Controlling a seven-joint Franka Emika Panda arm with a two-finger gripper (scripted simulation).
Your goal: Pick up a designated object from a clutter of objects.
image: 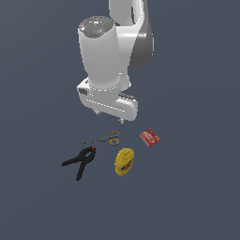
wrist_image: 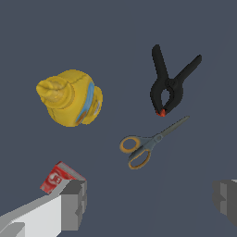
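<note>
Dark slate-blue desk

A single flat desk [image: 197,206] is seen as the only background in both views. Its surface is rendered in one even, matt blue-grey tone, and no seam, edge, grain or marking can be made out on it. In the exterior view it is carried out to the frame's border at 3, 6 and 9 o'clock, with the same colour throughout. In the wrist view the same plain surface is shown from above, equally uniform.
</note>
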